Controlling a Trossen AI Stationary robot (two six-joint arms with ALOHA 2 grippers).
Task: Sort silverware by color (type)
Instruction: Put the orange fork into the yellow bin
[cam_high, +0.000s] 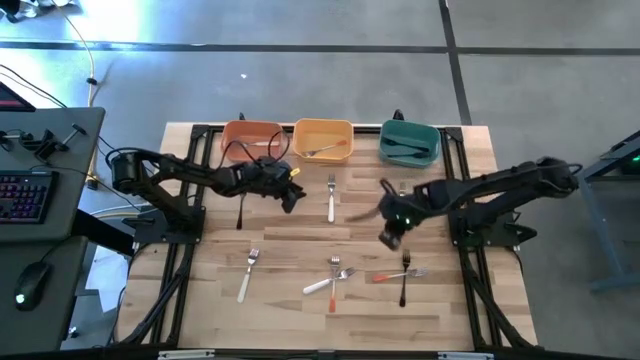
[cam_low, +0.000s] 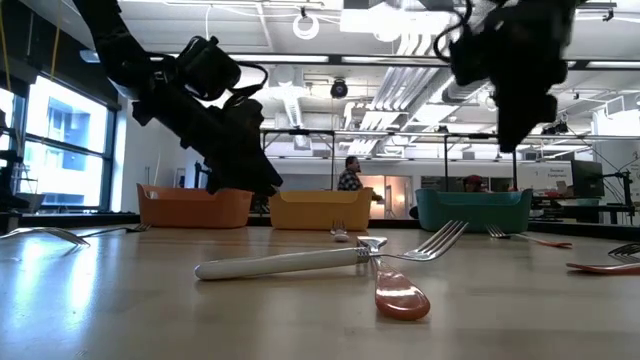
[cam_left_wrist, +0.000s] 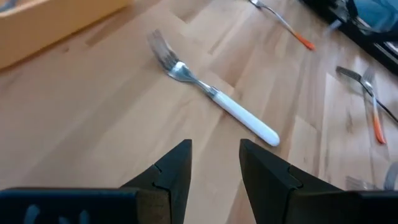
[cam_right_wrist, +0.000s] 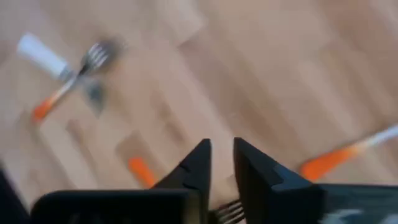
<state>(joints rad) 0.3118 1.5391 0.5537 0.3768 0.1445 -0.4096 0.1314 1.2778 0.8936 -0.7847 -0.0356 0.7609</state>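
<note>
Several forks lie flat on the wooden table. A white-handled fork (cam_high: 331, 198) (cam_left_wrist: 214, 99) lies just beyond my left gripper (cam_high: 293, 198) (cam_left_wrist: 216, 144), which hovers open above the table near the yellow bin (cam_high: 322, 140). A black-handled fork (cam_high: 241, 210) lies to its left. My right gripper (cam_high: 390, 238) (cam_right_wrist: 222, 144) hangs over the table's right half with a narrow gap between its fingers, holding nothing. Just nearer than it lie an orange-handled fork (cam_high: 385, 277) and a black-handled fork (cam_high: 403, 288). A white fork (cam_high: 320, 285) and an orange one (cam_high: 333, 290) lie crossed.
Orange bin (cam_high: 250, 140), yellow bin and teal bin (cam_high: 410, 142) stand along the far edge; the yellow holds a fork, the teal holds dark forks. Another white fork (cam_high: 247, 275) lies near left. Bare wood lies between the forks. A person (cam_low: 349, 175) stands far behind.
</note>
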